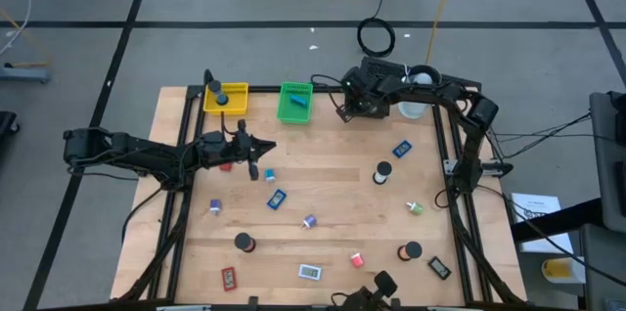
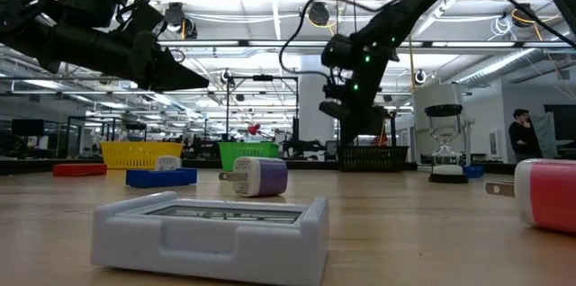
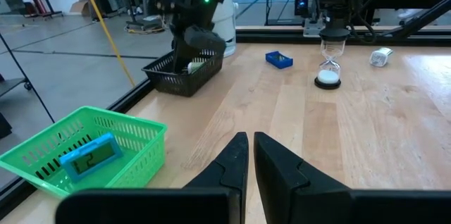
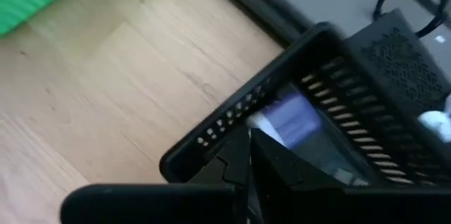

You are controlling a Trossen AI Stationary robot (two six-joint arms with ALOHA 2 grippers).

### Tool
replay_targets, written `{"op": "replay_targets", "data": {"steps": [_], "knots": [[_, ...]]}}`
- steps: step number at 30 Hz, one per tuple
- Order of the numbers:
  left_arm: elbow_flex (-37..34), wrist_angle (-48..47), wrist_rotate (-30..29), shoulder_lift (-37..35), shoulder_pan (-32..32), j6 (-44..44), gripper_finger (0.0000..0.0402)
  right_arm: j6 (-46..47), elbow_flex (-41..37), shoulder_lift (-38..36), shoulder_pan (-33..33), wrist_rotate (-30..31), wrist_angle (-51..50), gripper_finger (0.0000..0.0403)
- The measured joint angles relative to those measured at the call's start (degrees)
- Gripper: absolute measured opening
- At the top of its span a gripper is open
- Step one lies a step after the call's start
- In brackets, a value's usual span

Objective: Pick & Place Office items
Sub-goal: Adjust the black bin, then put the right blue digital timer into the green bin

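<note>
Sorting partly done, most office items point(image 1: 308, 221) loose on bench point(image 1: 333, 179).
Left pincer point(image 1: 262, 147) narrow and empty mid-bench; green tray point(image 1: 294, 103) holding one piece; right pincer point(image 1: 350, 106) pinched closed, over black tray point(image 4: 366, 111).

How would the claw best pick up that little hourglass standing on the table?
Probably from straight above, pinching the hourglass around its narrow glass waist or across its round top cap. It stands upright with bare wood around it, and its wide caps would stop it slipping through the claw.
</note>
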Motion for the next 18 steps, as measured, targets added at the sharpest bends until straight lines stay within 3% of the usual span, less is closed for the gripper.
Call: {"op": "replay_targets", "data": {"steps": [8,18], "knots": [[0.0,0.0,0.0,0.0,0.0,0.0,0.0033,-2.5,-2.5,-12.7,5.6,6.5,-3.7,0.0005],[0.0,0.0,0.0,0.0,0.0,0.0,0.0033,-0.4,-24.5,-30.0,21.1,6.3,17.3,0.0001]]}}
